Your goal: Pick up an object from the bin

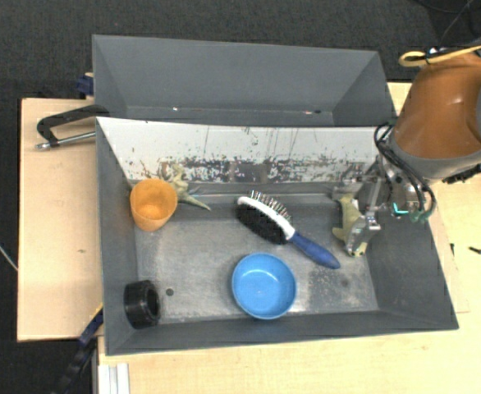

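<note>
Bin (224,80) first, since it is the biggest thing here: grey metal, sloped walls, a scuffed floor with a handful of loose things spread well apart. Next in size is my own arm, its orange cover (442,109) coming in over the right rim. Of the contents, the blue bowl (263,286) is largest, sitting upright near the front wall at the middle. Behind it lies the hairbrush (267,218), black head with white bristles, its blue handle running down and right towards me. The orange cup (152,203) rests at the back left, with a thin greenish sprig (190,197) just beside it. A black round cap-like piece (142,304) sits in the front left corner. Smallest is a pale yellowish scrap (346,218) at the right side of the floor, and my end effector (357,243) hangs low right against it, with the brush handle's tip near below. I cannot tell whether the end effector is released or clenched, nor whether the scrap is in its grasp or merely touching it. I judge this the grasping step, down at the floor on the right. The next move calls for a sure closure on that pale scrap, then a straight lift clear of the right wall and the handle.
</note>
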You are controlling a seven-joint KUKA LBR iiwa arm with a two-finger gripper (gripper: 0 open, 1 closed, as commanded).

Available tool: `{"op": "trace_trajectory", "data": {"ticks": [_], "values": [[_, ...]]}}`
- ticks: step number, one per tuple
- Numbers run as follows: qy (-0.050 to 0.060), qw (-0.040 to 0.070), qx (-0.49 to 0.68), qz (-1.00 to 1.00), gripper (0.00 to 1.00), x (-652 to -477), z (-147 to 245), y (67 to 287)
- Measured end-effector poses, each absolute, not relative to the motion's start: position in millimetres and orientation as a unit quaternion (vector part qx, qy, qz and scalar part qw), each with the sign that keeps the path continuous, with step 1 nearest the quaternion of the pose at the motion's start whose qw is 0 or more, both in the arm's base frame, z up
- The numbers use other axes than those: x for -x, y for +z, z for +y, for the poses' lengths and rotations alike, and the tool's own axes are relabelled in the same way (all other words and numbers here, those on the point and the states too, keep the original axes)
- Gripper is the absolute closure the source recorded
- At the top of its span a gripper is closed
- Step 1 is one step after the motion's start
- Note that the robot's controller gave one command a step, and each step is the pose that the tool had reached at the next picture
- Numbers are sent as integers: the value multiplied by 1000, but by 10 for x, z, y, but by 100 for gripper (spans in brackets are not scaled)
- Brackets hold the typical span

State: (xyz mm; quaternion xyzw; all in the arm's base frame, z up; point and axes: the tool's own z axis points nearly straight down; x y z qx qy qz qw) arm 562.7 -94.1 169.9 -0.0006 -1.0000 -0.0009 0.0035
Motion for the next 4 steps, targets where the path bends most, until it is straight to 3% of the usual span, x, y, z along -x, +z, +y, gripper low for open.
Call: {"op": "trace_trajectory", "data": {"ticks": [1,2,3,4], "values": [[0,-3,119,-993,0,-5633,-331,723],[-2,-3,269,-963,0,-5729,100,1017],[-2,-3,301,-954,0,-5861,210,1120],[-2,0,406,-914,0,-5908,264,737]]}}
